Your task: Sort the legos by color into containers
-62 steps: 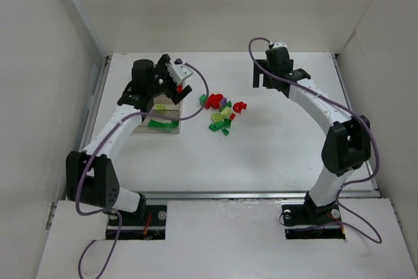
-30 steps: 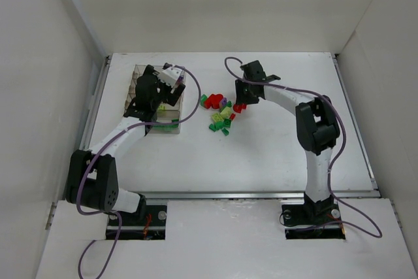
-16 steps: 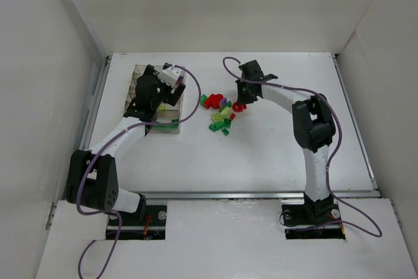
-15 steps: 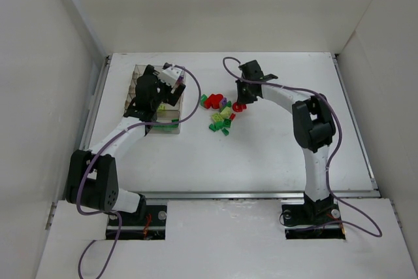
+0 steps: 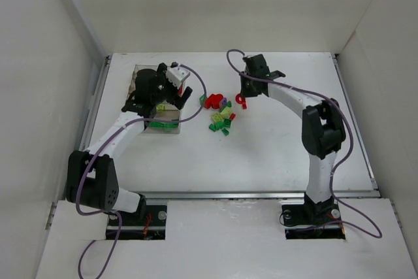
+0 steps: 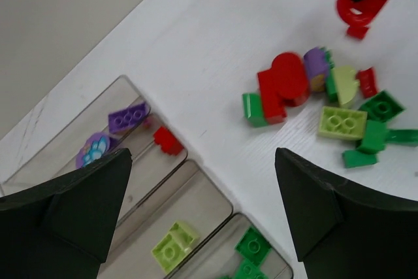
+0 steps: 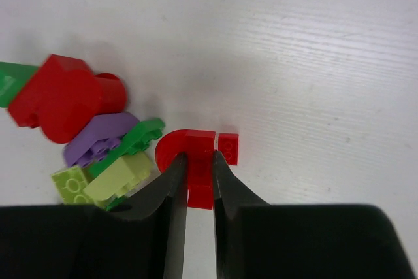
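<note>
The legos lie in a loose pile of red, green, lime and purple bricks mid-table, also seen in the left wrist view and the right wrist view. My right gripper is shut on a red curved lego at the pile's right edge; a small red brick sits against it. My left gripper hangs open over the clear containers tray. Its compartments hold purple bricks, a red brick, a lime brick and green bricks.
White walls enclose the table on three sides. The tray sits at the left, close to the pile. Bare white table stretches to the right of the pile and toward the near edge.
My right gripper has closed on the red curved lego and drawn it slightly away from the pile. My left gripper has shifted a little over the tray and its jaws have narrowed slightly.
</note>
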You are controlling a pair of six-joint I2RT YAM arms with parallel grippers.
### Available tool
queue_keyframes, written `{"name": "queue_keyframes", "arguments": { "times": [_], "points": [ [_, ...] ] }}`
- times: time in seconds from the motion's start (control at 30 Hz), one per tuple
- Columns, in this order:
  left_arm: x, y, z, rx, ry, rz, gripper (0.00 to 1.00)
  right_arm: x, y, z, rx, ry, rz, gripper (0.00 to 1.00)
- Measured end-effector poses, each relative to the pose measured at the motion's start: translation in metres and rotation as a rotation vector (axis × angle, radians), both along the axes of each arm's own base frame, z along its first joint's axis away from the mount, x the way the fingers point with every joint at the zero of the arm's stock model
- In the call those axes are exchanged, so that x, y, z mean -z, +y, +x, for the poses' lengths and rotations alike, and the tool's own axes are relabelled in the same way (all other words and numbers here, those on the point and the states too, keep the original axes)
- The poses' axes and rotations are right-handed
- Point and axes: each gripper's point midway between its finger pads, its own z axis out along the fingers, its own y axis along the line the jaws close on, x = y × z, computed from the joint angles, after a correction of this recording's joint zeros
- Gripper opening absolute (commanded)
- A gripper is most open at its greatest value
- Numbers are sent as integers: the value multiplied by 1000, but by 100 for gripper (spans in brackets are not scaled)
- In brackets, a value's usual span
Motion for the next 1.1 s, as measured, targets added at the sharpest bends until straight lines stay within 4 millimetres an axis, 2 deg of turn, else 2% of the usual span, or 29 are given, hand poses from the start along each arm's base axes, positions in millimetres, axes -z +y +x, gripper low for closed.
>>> {"name": "queue_keyframes", "arguments": {
  "times": [0.2,0.33,0.43,0.5,0.6,0.7,0.87,1.0,1.1],
  "points": [
    [-42,-43,-1,164,49,-200,87,-89,-4,5,23,-205,64,0],
    [-68,-70,-2,253,112,-370,83,-155,-2,-2,32,-378,123,0],
    [-86,-86,-8,318,158,-487,82,-201,18,-13,5,-494,177,0],
    [-97,-96,-11,360,180,-539,82,-228,41,-21,-35,-556,219,0],
    [-110,-110,-22,422,200,-584,82,-247,66,-32,-88,-602,249,0],
    [-117,-119,-31,465,218,-610,82,-251,81,-40,-125,-612,255,0],
    [-121,-122,-35,483,230,-627,82,-252,83,-41,-135,-619,256,0],
    [-122,-121,-31,459,221,-633,72,-257,84,-41,-140,-632,270,0],
    [-122,-120,-29,445,216,-634,71,-262,85,-44,-152,-643,286,0]
  ]
}}
